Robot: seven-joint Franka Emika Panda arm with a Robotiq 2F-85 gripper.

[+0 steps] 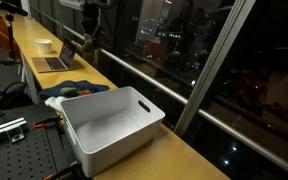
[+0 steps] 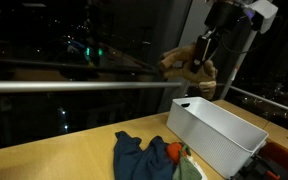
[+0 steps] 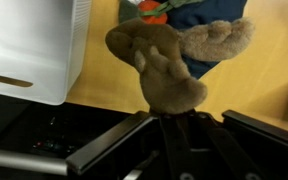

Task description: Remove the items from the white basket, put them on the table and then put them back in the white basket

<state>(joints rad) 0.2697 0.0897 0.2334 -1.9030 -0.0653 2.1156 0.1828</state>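
A Robotiq gripper [image 2: 208, 48] hangs high above the wooden table [image 1: 174, 150], its jaws pinched nearly closed on one brown plush toy [image 2: 189, 62], taken at one end so the body dangles well clear of the surface in both exterior views; in the wrist view the toy fills the gap between the two fingers, limbs splayed outward. The height reads as a carry meant to clear the basket wall, though whether the toy is bound for the table or for the white basket [image 1: 114, 125] cannot be told; the basket, one in number, stands open-topped and looks empty. Just beside its wall four loose items lie bunched and touching on the table: one dark blue cloth [image 2: 136, 156], one small orange object [image 2: 172, 150], one green piece [image 2: 189, 168] and one white cloth, likely set close so the return trip is short. Farther along the table sit one laptop [image 1: 54, 62] and one pale cup [image 1: 44, 45], well apart from the work.
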